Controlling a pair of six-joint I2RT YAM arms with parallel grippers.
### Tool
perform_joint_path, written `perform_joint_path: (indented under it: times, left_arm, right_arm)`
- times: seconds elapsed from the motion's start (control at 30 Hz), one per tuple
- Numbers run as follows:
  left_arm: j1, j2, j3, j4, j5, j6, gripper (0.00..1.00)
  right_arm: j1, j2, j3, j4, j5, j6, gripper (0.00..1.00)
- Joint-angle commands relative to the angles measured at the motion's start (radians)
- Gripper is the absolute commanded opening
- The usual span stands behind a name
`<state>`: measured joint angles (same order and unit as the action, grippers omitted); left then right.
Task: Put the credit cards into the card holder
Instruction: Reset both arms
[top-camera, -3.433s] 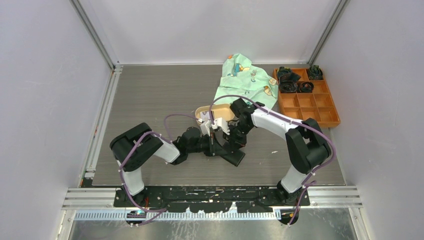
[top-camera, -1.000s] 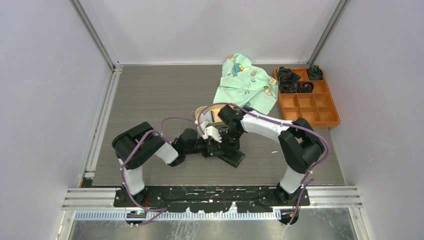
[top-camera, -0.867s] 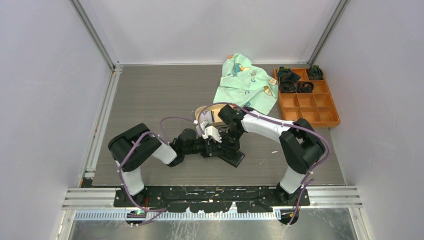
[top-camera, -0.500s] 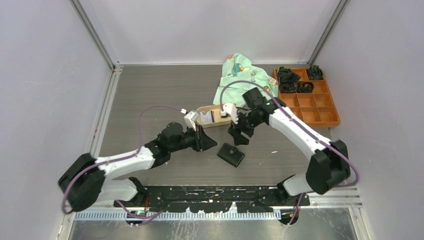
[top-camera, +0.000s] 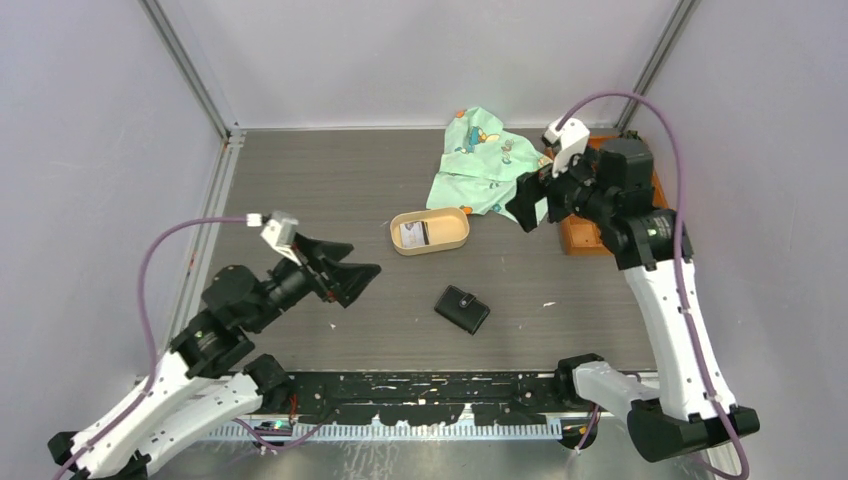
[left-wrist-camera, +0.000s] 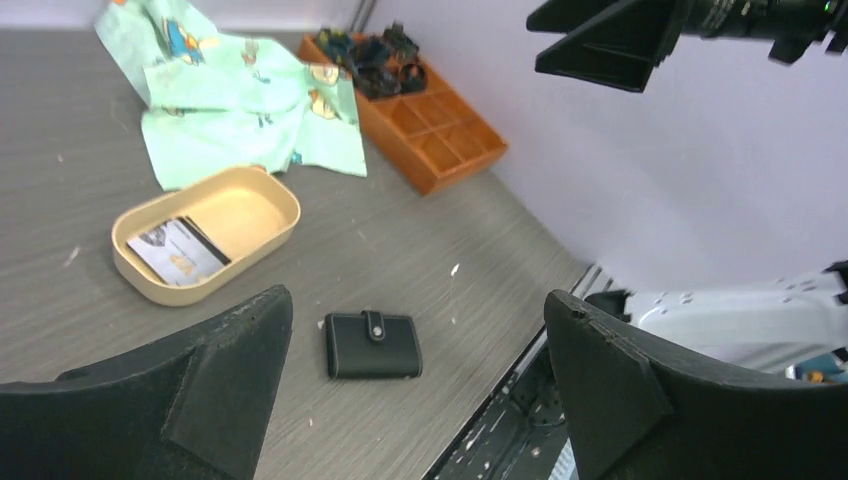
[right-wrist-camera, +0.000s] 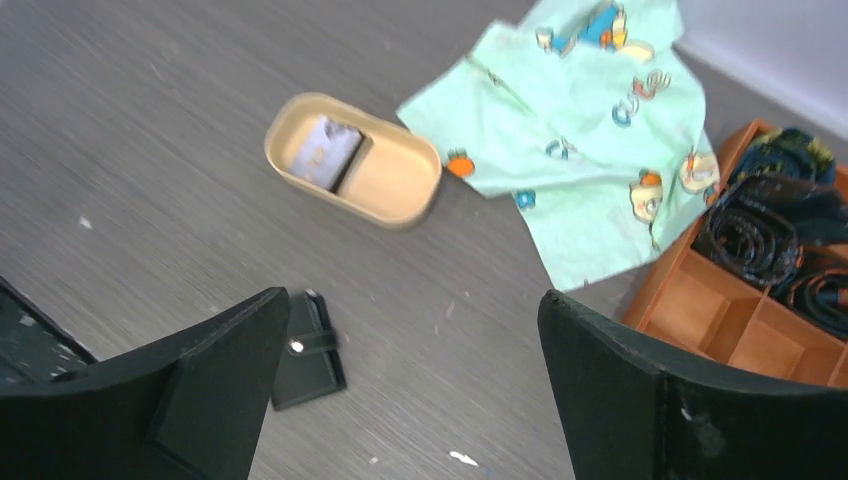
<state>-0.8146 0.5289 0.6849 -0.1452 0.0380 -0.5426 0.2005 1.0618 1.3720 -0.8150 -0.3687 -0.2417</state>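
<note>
The card holder (top-camera: 462, 309) lies shut on the table (top-camera: 300, 190), snap tab fastened. It sits between the two arms and well apart from both: the left gripper (top-camera: 350, 268) hangs off to its left and the right gripper (top-camera: 528, 200) is raised far to its right, by the green printed cloth (top-camera: 485, 160) and the orange compartment box (top-camera: 640, 225). Both grippers are spread wide with nothing between their fingers. The credit cards (top-camera: 412, 234) lie in the left end of the tan oval tray (top-camera: 452, 238), just beyond the card holder.
</note>
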Motion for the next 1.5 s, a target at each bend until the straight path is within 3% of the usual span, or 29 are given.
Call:
perform_joint_path:
  times: [0.0,0.1,0.17,0.33,0.77,1.47]
  left_arm:
    - [0.006,-0.035,0.158,-0.178,-0.066,-0.001,0.96]
    - [0.006,-0.021,0.271,-0.321,-0.104,-0.003,0.98]
    - [0.006,-0.005,0.334,-0.398,-0.119,0.008,0.98]
    - [0.006,0.029,0.443,-0.519,-0.117,0.063,1.00]
    - [0.005,-0.104,0.360,-0.487,-0.101,0.062,1.00]
    - [0.006,-0.115,0.321,-0.485,-0.094,0.059,1.00]
  right_arm:
    - [-0.007,-0.045,0.172,-0.077,-0.093,0.136,1.00]
    - [-0.007,-0.065,0.214,-0.087,-0.074,0.200,1.00]
    - [-0.007,-0.085,0.222,-0.064,-0.005,0.331,1.00]
    - [-0.079,-0.130,0.248,-0.055,0.089,0.513,1.00]
    - [-0.179,-0.153,0.200,-0.042,-0.081,0.473,1.00]
    - [-0.187,-0.168,0.175,-0.026,-0.104,0.479,0.99]
